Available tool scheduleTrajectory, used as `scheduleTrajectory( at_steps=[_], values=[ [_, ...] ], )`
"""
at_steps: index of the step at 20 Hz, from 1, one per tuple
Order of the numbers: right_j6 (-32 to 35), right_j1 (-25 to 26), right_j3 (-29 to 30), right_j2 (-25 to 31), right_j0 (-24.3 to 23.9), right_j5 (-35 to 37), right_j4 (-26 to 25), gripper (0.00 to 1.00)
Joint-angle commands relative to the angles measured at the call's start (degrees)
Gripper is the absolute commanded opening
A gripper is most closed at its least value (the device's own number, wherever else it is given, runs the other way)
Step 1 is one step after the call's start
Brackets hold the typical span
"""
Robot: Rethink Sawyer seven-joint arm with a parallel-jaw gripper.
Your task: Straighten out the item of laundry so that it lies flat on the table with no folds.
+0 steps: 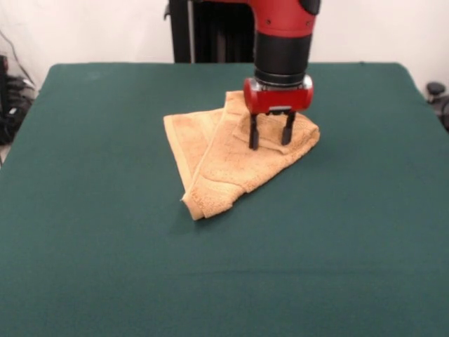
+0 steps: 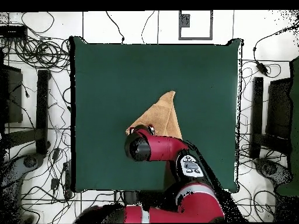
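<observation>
The tan-orange towel lies folded over itself in a rough triangle on the green table, with a pointed corner toward the camera in the front view. It also shows in the overhead view, partly hidden under the arm. My gripper hangs straight down over the towel's far right part. Its two black fingers are spread apart, tips at or just above the cloth, with nothing between them. In the overhead view the arm's head hides the gripper.
The robot's black pedestal stands behind the table's far edge. Cables and dark equipment lie on the floor around the table.
</observation>
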Motion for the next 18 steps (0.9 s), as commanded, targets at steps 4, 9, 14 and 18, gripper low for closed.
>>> scheduleTrajectory(
  at_steps=[4, 9, 14, 18],
  values=[
    [-3.01, 5.49, -3.41, 15.24, -9.90, 2.42, -11.89, 1.00],
    [-0.98, 4.75, -3.57, 15.37, -11.72, 3.30, -14.88, 1.00],
    [1.73, 4.72, -3.88, 14.53, -10.78, 2.48, -15.61, 1.00],
    [2.83, 4.13, -3.34, 14.39, -10.13, 1.99, -15.70, 1.00]
  ],
)
